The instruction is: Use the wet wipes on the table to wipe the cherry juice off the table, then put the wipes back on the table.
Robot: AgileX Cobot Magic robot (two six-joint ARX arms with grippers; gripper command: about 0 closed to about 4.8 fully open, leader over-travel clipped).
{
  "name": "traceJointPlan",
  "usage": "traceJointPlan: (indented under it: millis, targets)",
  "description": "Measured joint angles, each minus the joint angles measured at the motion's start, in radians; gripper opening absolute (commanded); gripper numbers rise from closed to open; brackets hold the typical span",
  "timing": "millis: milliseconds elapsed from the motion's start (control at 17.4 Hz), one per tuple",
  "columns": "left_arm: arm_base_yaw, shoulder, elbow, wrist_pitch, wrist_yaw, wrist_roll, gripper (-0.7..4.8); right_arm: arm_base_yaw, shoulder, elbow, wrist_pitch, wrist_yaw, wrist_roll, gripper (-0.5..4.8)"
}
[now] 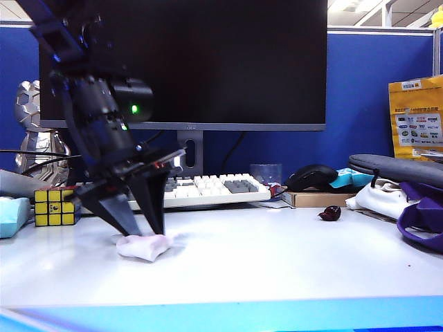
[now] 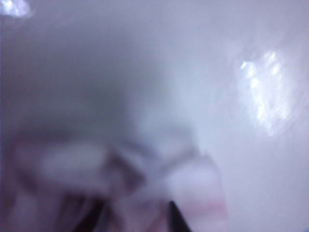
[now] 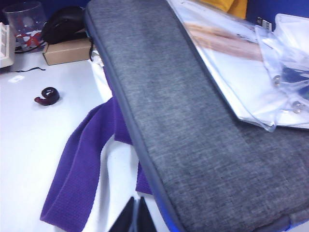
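The wet wipes (image 1: 144, 246) lie crumpled on the white surface (image 1: 277, 263), in front of the keyboard (image 1: 208, 189). The left end effector (image 1: 142, 229) stands over them with its jaws parted, tips touching the lump. The right end effector (image 3: 134, 217), by the grey sleeve (image 3: 193, 121) right of the keyboard, is clenched on nothing. A clear cup (image 1: 266, 173) behind the keyboard shows something red and white in its bottom.

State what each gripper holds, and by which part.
The left gripper stands with jaws parted over the wet wipes on the table; a hold cannot be told. The right gripper, shut above the purple strap, holds nothing.
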Motion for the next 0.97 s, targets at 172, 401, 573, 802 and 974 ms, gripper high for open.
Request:
traceJointPlan:
  millis: [172, 401, 573, 802, 974]
  targets:
    - [-0.001, -0.123, -0.003, 0.027, -0.005, -0.021, 1.59, 0.000, 0.000, 0.000, 0.000, 0.000, 0.000, 0.00]
    - [0.000, -0.342, 0.090, 0.067, -0.143, -0.058, 0.76, 0.000, 0.000, 0.000, 0.000, 0.000, 0.000, 0.00]
    - [0.009, -0.477, 0.211, 0.058, -0.242, -0.060, -0.06, 0.000, 0.000, 0.000, 0.000, 0.000, 0.000, 0.00]
    - [0.042, -0.668, 0.259, 0.052, -0.344, -0.061, -0.06, 0.000, 0.000, 0.000, 0.000, 0.000, 0.000, 0.00]
    - [0.043, -0.844, 0.240, 0.059, -0.496, -0.055, -0.06, 0.000, 0.000, 0.000, 0.000, 0.000, 0.000, 0.00]
